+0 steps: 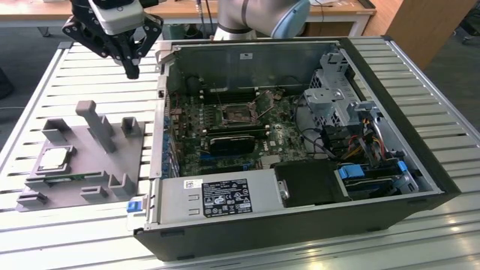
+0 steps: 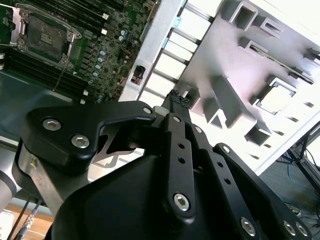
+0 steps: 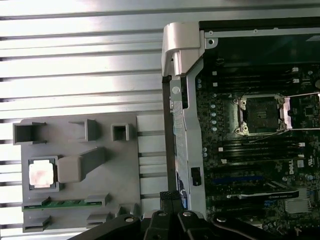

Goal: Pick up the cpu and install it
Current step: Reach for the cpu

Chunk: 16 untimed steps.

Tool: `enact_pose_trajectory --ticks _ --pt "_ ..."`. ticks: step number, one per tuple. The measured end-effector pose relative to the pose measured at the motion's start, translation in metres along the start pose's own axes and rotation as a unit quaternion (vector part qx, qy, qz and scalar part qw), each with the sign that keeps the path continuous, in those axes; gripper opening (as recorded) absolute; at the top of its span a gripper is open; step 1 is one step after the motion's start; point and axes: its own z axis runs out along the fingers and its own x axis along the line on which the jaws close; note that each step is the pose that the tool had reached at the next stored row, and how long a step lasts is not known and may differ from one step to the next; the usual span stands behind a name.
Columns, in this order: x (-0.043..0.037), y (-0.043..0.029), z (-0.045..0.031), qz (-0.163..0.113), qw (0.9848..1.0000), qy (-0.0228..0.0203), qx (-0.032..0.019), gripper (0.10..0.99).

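Observation:
The cpu (image 1: 55, 159) is a small silvery square chip lying flat in a recess of the grey fixture plate (image 1: 82, 185), at the exterior view's left; it also shows in both wrist views (image 3: 41, 174) (image 2: 275, 99). My gripper (image 1: 134, 71) hangs high above the slatted table, behind the fixture and just off the open computer case's left wall. Its black fingertips (image 2: 178, 97) are pressed together with nothing between them. The open cpu socket (image 1: 238, 114) sits on the motherboard inside the case, seen too in both wrist views (image 3: 261, 115) (image 2: 45, 34).
The open computer case (image 1: 390, 67) takes up the middle and the exterior view's right, with a drive cage (image 1: 338, 95), cables and a power supply (image 1: 217, 199) inside. Tall grey posts (image 1: 96, 125) rise from the fixture. A green memory stick (image 3: 70, 203) lies along the fixture's edge.

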Motion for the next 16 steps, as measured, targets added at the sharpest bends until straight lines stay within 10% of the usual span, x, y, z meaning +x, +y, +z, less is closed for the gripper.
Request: enact_pose_trajectory --ticks 16 --pt "0.0087 -0.0007 0.0002 0.0 1.0 0.0 0.0 0.106"
